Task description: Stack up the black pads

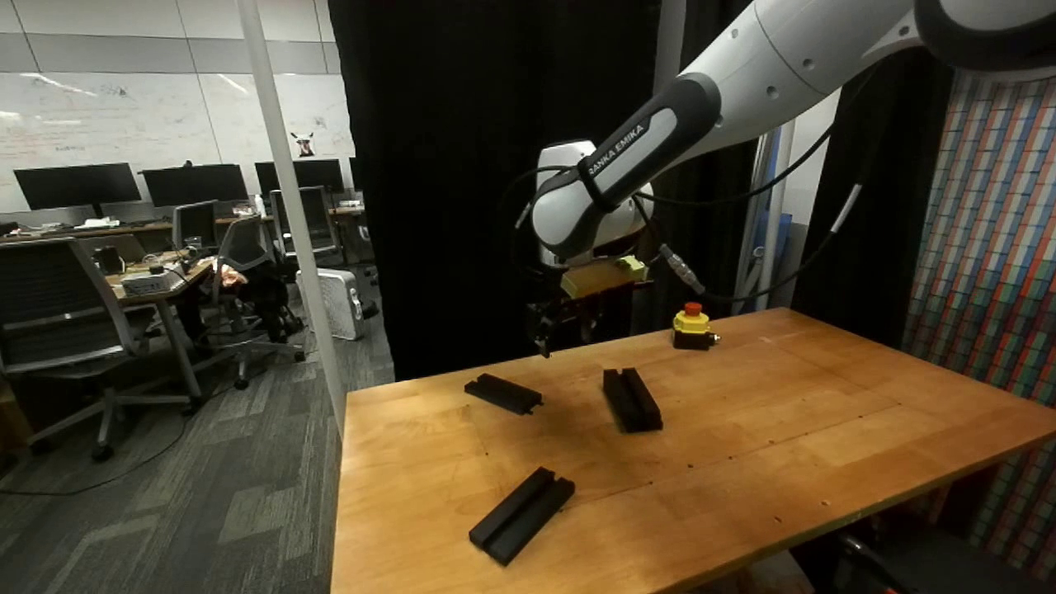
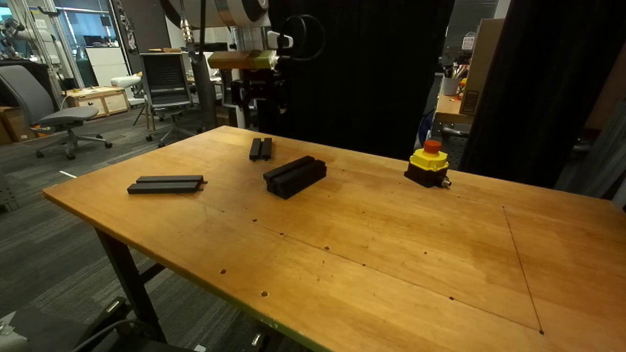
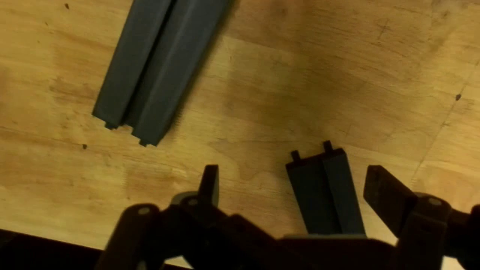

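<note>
Three groups of black pads rest on the wooden table. A single grooved pad [image 1: 505, 394] lies near the far edge in an exterior view. A thicker block, which looks like pads stacked flush [image 2: 295, 177], sits beside it. Another pad [image 1: 522, 517] lies apart from both, also seen as a flat pad [image 2: 165, 185]. My gripper [image 3: 292, 174] is open above the table. In the wrist view a pad with two pegs [image 3: 324, 195] shows between the spread fingers, nearer the right one, its lower part hidden by the gripper. The larger black block [image 3: 161, 71] is at upper left.
A yellow-and-red button [image 1: 692, 324] stands near the table's far edge, past the thicker block. The wooden table [image 2: 391, 274] has small holes and drawn lines. A black curtain [image 1: 487, 181] hangs close behind the arm and the table edge.
</note>
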Robot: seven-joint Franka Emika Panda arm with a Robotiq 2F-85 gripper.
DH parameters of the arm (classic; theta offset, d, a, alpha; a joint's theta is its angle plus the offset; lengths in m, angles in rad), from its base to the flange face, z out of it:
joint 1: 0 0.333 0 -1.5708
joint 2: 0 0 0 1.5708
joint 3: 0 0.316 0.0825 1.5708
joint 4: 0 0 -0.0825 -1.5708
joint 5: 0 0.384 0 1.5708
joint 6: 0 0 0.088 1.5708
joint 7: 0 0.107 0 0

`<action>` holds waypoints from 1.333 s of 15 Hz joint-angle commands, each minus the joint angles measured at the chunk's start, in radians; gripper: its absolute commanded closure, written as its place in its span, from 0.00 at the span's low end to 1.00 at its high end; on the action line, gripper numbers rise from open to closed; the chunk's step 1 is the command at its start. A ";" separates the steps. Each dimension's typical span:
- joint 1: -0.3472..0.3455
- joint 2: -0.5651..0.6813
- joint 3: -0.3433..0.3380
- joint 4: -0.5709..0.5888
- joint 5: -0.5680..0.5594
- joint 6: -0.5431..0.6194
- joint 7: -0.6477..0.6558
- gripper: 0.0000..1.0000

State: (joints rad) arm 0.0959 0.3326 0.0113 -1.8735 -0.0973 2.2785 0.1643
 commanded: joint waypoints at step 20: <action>0.054 0.439 0.026 0.449 -0.087 0.015 -0.226 0.00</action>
State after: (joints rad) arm 0.1334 0.7446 0.0327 -1.4912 -0.1899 2.3108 -0.0758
